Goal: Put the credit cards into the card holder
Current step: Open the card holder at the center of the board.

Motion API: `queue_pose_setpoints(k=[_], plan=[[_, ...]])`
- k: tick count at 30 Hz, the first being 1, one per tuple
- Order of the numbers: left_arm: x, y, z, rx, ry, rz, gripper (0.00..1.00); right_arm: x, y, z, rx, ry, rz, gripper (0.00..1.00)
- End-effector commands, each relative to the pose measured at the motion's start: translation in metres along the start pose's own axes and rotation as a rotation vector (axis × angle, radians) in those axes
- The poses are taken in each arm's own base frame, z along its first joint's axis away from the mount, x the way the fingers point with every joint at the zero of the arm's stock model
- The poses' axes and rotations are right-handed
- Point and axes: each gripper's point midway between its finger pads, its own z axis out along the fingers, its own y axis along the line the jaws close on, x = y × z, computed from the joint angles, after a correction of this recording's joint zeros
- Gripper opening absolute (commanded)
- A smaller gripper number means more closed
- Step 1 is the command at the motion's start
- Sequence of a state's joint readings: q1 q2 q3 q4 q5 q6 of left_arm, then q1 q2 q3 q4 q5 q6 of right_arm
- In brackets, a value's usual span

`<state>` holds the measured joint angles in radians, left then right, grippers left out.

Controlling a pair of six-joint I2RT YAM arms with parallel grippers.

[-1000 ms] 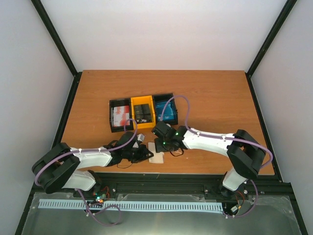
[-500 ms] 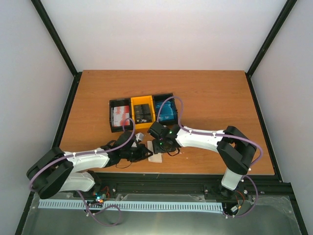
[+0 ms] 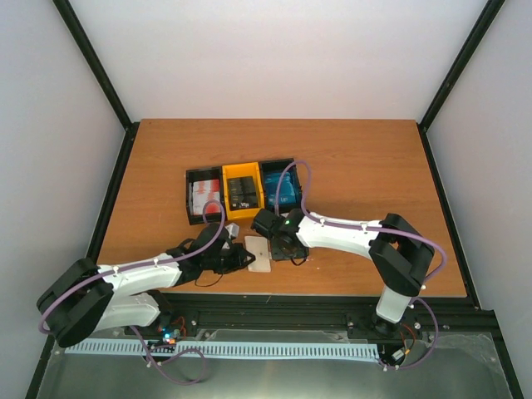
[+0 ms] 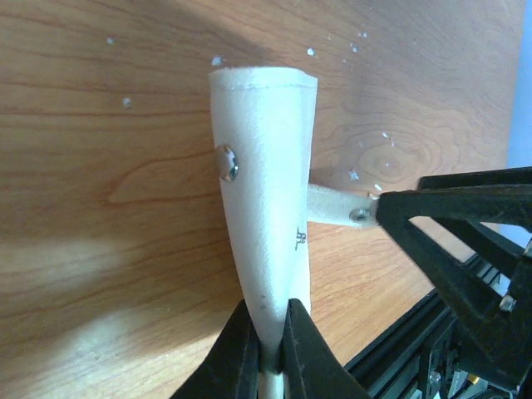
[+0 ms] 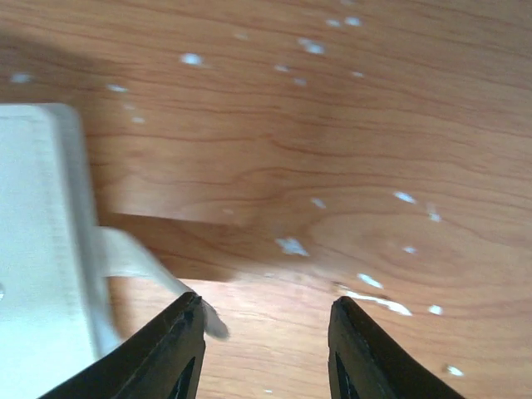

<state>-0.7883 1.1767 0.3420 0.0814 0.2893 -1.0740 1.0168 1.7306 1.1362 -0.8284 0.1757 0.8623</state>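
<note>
- I'm seeing the right arm sitting farther left than a second ago, the card holder shifting left too.
- My left jaws are pinching the card holder's edge near the front of the tabletop.
- My right jaws are hanging spread beside its snap tab.

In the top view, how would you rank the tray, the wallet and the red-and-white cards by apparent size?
Largest: the tray.
Then the wallet and the red-and-white cards, which look too alike to rank; the cards also lie farther from the camera.
</note>
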Motion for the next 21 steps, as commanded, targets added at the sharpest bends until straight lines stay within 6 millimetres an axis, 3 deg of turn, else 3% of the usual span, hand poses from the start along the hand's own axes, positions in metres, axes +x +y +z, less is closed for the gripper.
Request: queue_pose_setpoints(k=[1, 4, 11, 16, 21], plan=[[-0.012, -0.007, -0.005, -0.013, -0.054, 0.003, 0.01, 0.002, -0.040, -0.007, 0.190, -0.022, 0.045, 0.41], [-0.012, -0.009, -0.006, -0.007, -0.054, 0.011, 0.01, -0.008, -0.028, -0.019, 0.105, -0.074, 0.050, 0.42], [-0.013, -0.012, -0.005, 0.001, -0.049, 0.030, 0.01, -0.025, 0.032, -0.053, -0.321, -0.137, 0.006, 0.62], [-0.014, -0.016, -0.005, 0.009, -0.048, 0.041, 0.01, -0.025, 0.040, -0.046, -0.356, -0.113, -0.025, 0.66], [-0.013, -0.015, -0.003, 0.006, -0.038, 0.041, 0.01, -0.018, 0.054, -0.024, -0.348, -0.033, -0.084, 0.66]])
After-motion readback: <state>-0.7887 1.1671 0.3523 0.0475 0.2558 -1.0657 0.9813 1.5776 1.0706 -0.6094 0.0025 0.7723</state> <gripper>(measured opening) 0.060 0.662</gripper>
